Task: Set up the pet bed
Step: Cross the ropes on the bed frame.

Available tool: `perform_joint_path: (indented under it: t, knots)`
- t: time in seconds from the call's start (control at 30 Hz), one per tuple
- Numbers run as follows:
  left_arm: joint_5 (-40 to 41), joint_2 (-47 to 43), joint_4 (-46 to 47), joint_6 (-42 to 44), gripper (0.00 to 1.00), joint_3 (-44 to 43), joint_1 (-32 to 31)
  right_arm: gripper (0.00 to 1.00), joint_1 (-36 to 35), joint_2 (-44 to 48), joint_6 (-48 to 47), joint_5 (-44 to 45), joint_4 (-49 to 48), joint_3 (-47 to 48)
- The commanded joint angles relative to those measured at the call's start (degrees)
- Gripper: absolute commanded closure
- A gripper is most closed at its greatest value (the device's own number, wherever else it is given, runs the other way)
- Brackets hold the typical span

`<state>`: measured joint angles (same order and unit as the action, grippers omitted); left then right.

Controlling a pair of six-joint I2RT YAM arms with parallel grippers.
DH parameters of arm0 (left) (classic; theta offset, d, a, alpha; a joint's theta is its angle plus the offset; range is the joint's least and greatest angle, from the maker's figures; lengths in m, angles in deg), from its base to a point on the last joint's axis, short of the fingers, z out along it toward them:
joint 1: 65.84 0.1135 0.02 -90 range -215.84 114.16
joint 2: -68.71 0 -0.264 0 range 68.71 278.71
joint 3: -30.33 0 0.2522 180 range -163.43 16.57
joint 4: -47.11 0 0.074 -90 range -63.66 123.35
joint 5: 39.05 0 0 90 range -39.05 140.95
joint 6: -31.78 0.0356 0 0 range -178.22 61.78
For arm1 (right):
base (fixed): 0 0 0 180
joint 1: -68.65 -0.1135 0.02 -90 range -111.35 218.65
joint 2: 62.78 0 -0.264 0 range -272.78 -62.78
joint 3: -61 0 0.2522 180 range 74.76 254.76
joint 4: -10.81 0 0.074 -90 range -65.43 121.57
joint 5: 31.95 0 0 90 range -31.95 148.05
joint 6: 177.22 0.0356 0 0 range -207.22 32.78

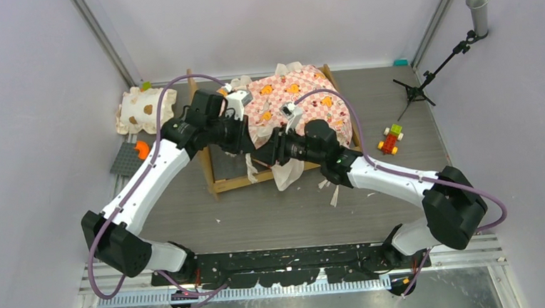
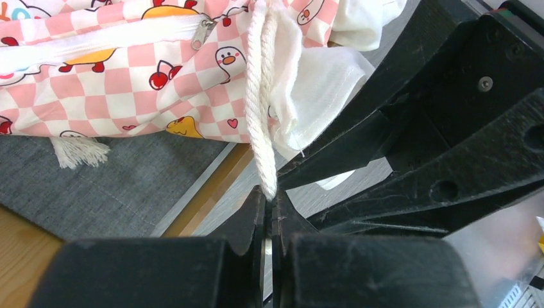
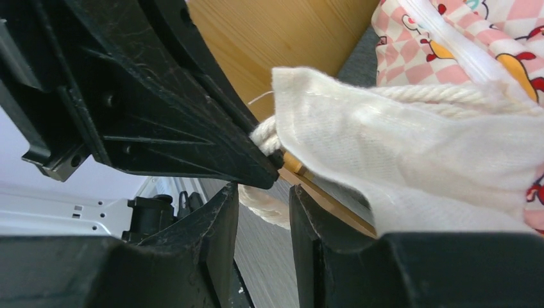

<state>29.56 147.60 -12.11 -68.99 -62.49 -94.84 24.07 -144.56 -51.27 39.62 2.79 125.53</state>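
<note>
Jaws first. On the left jaws: pressed fully together partway along a twisted white cord (image 2: 262,128) hanging from a corner of the mattress (image 2: 128,83). On the right jaws: part open, gripping nothing, with a loop of that same cord just beyond the gap and a wooden board (image 3: 269,45) of the frame behind it.

Both at work close together at the near side of the pet bed (image 1: 232,184), out in the middle of the desk (image 1: 273,218). Mattress draped askew over the frame, not seated flat in it. Far left and well apart: a small spotted pillow (image 1: 142,108).

Probably the tying step, fastening the mattress corner to the frame by its cord. No knot to be seen yet.

Next, by the look of it: bring the right jaws around the slack cord, close on it as the left jaws let go. Calls for fine aim in a crowded spot. Easy to pinch the cream ruffle (image 3: 398,147) instead of the cord.
</note>
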Motion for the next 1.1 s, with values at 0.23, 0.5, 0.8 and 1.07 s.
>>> perform_joint_path:
  t: [0.23,0.5,0.8,1.07]
  knots:
    - [-7.5,-1.0,4.8,-3.7,1.00,-1.1,0.2,0.59,-0.3,0.0,-0.5,-1.6,-7.9,-0.3]
    - [-9.0,-0.9,5.3,-4.1,1.00,-0.8,0.3,0.69,-0.3,-0.8,-0.2,-1.7,-9.5,-0.5]
    - [-7.5,-1.3,5.1,-3.6,0.98,-0.5,0.3,0.93,-0.3,-0.4,0.0,-2.1,-9.7,-1.1]
    - [-5.7,-2.4,5.3,-4.0,0.62,0.5,0.3,0.99,-0.3,1.1,-0.4,-0.9,-8.5,-1.7]
